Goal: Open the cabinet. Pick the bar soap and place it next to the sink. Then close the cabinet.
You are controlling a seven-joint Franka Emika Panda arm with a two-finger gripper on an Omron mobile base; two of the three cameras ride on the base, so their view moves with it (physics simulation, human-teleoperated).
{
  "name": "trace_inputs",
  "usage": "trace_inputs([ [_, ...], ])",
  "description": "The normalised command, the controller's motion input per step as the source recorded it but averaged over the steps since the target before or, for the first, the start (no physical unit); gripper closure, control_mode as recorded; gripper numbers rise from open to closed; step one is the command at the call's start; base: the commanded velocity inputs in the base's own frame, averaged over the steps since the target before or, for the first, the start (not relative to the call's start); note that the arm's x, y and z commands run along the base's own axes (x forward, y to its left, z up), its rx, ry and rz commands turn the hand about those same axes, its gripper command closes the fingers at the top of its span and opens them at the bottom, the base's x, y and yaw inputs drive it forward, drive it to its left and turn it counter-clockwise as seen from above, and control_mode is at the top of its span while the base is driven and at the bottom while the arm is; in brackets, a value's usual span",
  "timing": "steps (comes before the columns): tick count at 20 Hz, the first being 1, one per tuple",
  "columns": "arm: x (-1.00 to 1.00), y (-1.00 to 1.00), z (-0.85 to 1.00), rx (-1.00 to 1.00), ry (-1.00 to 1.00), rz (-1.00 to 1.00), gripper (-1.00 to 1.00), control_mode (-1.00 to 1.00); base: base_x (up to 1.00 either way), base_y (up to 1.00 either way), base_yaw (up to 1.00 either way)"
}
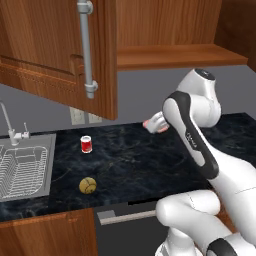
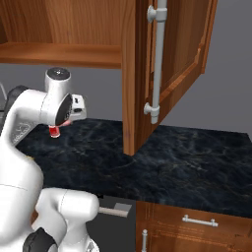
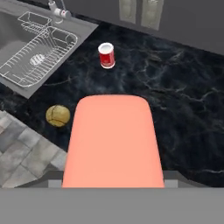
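Holding bar soap [image 3: 113, 140] clamped in gripper [image 1: 151, 125] above black counter [image 3: 183, 109] (cabinet [image 1: 60, 55] doors open), sink [image 3: 39, 48] well apart.

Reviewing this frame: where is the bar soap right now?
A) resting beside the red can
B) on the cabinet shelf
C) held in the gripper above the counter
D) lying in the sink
C: the hand view shows the bar soap large between the gripper's fingers, with the black counter, red can and sink below it.
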Motion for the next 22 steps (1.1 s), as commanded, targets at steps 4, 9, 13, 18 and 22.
trace_inputs([
  [4,0.65,0.0,-0.15,0.0,0.07,0.44,1.0,-1.0,0.0,0.0,0.0],
  [9,0.67,0.0,-0.45,0.0,0.02,0.34,1.0,-1.0,0.0,0.0,0.0],
  [13,0.46,0.16,-0.59,-0.01,0.0,0.13,1.0,-1.0,0.0,0.0,0.0],
  [18,0.11,0.3,-0.54,-0.02,0.01,0.02,1.0,-1.0,0.0,0.0,0.0],
  [22,0.0,0.46,-0.48,-0.02,0.05,0.0,1.0,-1.0,0.0,0.0,0.0],
])
